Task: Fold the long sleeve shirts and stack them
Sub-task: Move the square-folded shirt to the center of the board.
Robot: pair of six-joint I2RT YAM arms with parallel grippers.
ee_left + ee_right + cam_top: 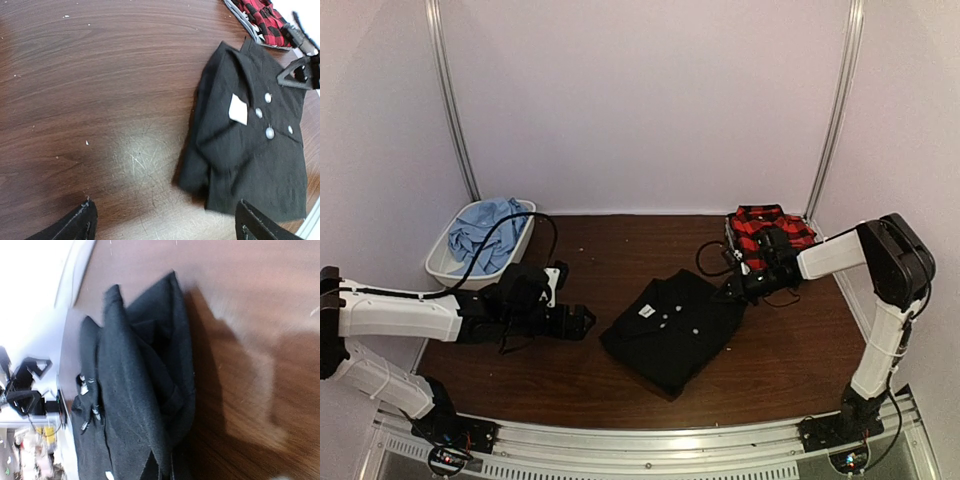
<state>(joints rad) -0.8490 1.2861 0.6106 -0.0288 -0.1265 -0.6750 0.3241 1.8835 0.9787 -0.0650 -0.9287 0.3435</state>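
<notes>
**A:** What are the fingers doing?

**B:** The right gripper (740, 288) is clamped tight. Its own closed fingertips show at the bottom edge of its wrist view, and black cloth bunches up toward the camera there. I judge it has pinched the far right corner of the black shirt (670, 330). The left gripper (582, 322) is spread wide with nothing in it, hovering over the table (620, 250) just left of that shirt.

**A:** And where does the shirt lie?

**B:** Mid-table, folded into a compact packet, with buttons (269, 132) and label (238, 109) facing up. The plaid shirt (768, 228) sits at the far right, just beyond the right gripper. The blue shirt (485, 232) is heaped in a basket (438, 262) at the far left.

**A:** How will the black one handle?

**B:** It should be soft, light and limp, with no stiffness to keep its shape. Lifted by one corner, the layers would probably sag and the fold would open. It should slide easily on the smooth wood, though.

**A:** So where should it be held?

**B:** Through every layer at a folded edge, not the top ply alone. The left gripper could take the opposite edge, clear of the buttons, so the packet travels flat.
</notes>
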